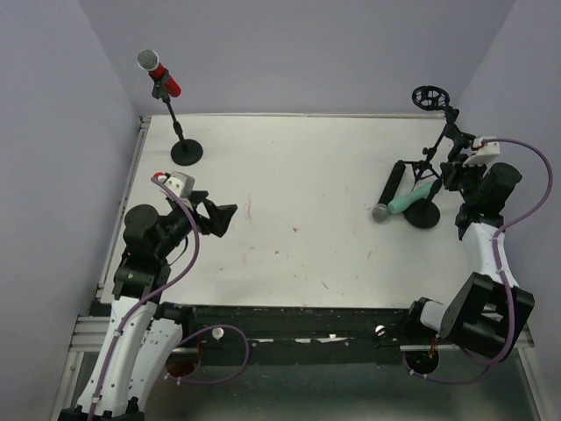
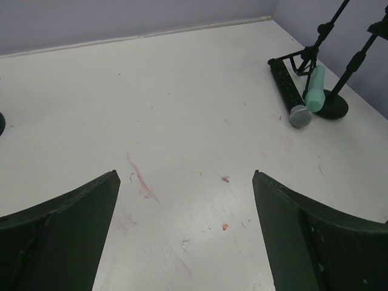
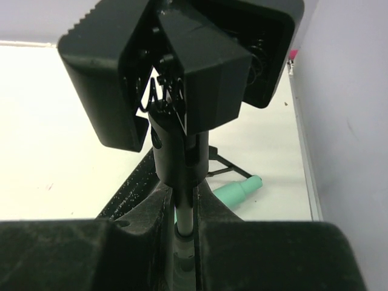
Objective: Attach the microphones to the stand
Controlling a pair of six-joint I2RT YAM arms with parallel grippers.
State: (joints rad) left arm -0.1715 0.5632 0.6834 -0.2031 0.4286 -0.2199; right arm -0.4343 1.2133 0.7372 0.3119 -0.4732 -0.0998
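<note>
A red microphone [image 1: 162,74] with a grey mesh head sits clipped in the stand [image 1: 186,153] at the back left. On the right, a black microphone [image 1: 390,189] [image 2: 288,91] and a mint-green microphone [image 1: 412,200] [image 2: 314,88] lie on the table against a second stand's round base [image 1: 423,213]. My right gripper [image 1: 456,168] [image 3: 183,206] is shut on that stand's thin upright rod [image 3: 185,215], just below its black spring clip [image 3: 182,66]. The clip is empty. My left gripper [image 1: 223,219] [image 2: 185,200] hovers wide open over bare table at the left, holding nothing.
A third stand with a ring-shaped holder [image 1: 429,96] rises at the back right near the wall. Purple walls close in the white table [image 1: 298,193] at the back and on both sides. Faint red marks [image 2: 142,179] stain the surface under my left gripper.
</note>
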